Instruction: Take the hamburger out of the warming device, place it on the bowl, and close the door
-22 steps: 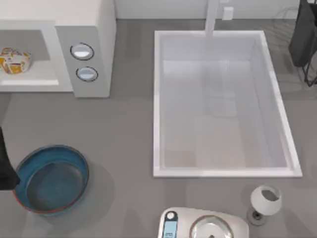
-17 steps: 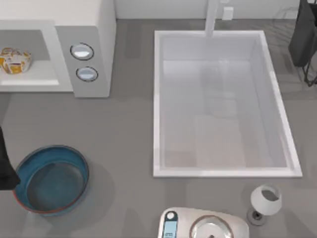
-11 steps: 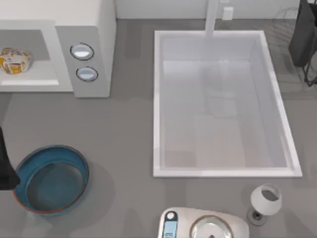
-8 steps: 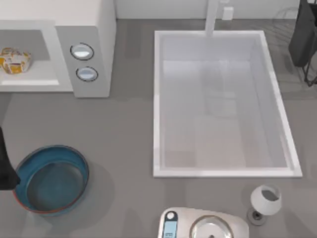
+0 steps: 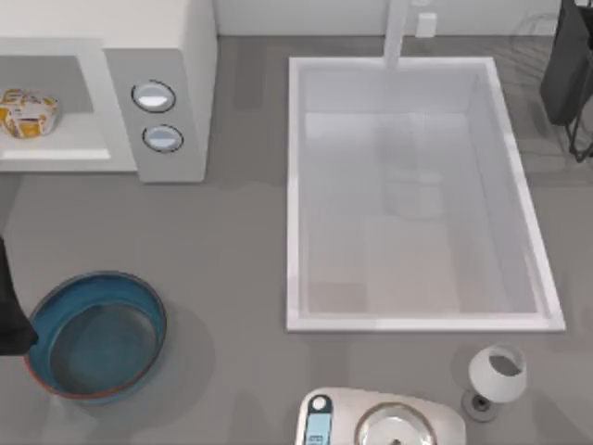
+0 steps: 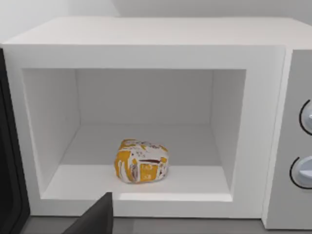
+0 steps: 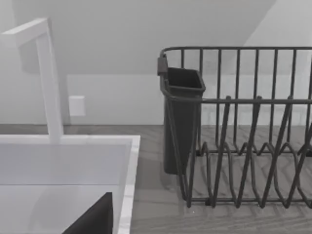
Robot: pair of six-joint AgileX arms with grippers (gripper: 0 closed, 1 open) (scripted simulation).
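The warming device [image 5: 176, 56] is a white microwave at the table's back left, its cavity open. The hamburger [image 5: 28, 113], in white and orange paper, lies on the cavity floor. In the left wrist view the hamburger [image 6: 141, 161] sits mid-cavity, straight ahead of my left gripper [image 6: 95, 220], which is outside the cavity and apart from it. The door [image 6: 9, 161] stands swung open as a dark panel beside the cavity. The blue bowl [image 5: 139, 297] rests at the front left, holding nothing. My left arm [image 5: 9, 311] hangs at the table's left edge beside the bowl. My right gripper [image 7: 92, 218] is parked facing the dish rack.
A white sink [image 5: 295, 195] with a faucet [image 5: 397, 32] fills the middle right. A dark wire dish rack [image 7: 243, 146] with a cutlery holder [image 7: 181, 117] stands at the back right. A silver scale [image 5: 324, 413] and a small white cup [image 5: 497, 373] sit at the front edge.
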